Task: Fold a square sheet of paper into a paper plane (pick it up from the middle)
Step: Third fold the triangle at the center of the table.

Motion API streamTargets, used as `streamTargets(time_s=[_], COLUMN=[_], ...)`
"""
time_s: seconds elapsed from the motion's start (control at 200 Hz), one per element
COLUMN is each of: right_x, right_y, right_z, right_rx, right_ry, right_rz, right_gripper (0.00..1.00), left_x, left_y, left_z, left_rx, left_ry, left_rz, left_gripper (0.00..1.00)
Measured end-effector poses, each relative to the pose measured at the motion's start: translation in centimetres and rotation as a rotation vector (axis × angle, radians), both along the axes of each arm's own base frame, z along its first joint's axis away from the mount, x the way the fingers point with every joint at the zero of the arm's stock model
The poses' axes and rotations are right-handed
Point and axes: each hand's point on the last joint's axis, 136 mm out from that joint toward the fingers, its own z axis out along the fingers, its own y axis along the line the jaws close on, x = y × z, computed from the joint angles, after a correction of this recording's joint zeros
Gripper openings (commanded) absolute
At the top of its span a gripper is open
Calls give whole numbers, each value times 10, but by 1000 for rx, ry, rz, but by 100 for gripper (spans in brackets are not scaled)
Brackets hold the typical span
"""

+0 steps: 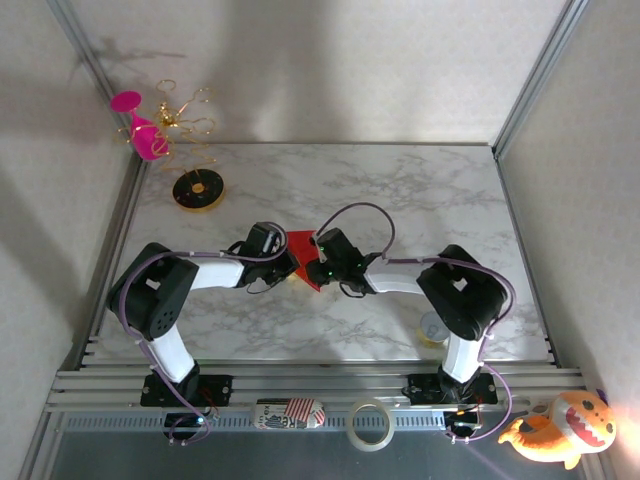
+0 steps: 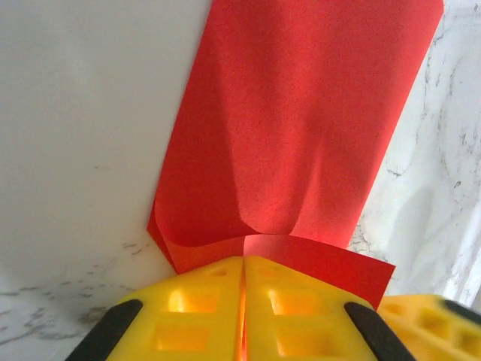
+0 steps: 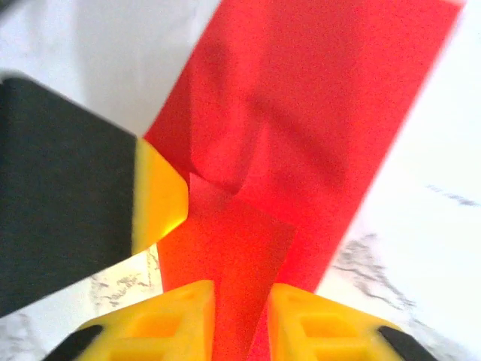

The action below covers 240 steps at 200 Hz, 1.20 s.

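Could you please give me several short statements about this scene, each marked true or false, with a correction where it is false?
1. The left gripper is shut on the red paper. True.
2. The right gripper has its fingers pressed tight together. False: they stand apart, with the red paper in the gap between them.
3. The pink wine glass is at the far left, well apart from the paper. True.
4. The paper lies flat and unfolded. False: it is folded over on itself.
5. The roll of tape lies beside the paper. False: it lies on the metal frame at the near edge.
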Motion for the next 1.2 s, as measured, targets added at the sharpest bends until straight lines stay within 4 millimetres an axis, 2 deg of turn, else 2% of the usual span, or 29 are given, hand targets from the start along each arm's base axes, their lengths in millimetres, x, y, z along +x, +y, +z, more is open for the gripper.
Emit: streamTargets(time_s=[0.065,0.16,0.23,0.3,0.416,0.571,0.736,0.866,1.202], right_x=[6,11,9,2,-15,-28,-36,-35,-32], right_y=[-4,-9,-7,-2,6,13,15,17,18], right_z=[22,52,64,67,57,31,6,-7,-15], right_rx=[48,118,159,193,229,232,210,183,155], right_ry=[-21,-46,-41,-7,82,196,275,307,324], right_rz=[-34,-73,-65,-38,21,55,68,63,49], right_gripper=[36,36,30,22,9,3,2,3,2], left_x=[1,3,3,4,5,5,5,5,5], left_y=[0,-1,-1,-1,-2,-2,-3,-3,-3], left_z=[0,0,0,0,0,0,0,0,-1], left_rx=[4,11,15,20,24,27,29,32,34], left_ry=[2,4,7,9,7,5,7,5,6], left_rz=[-1,-2,-5,-5,-9,-12,-14,-14,-15], left_gripper=[10,10,11,11,11,11,11,11,11])
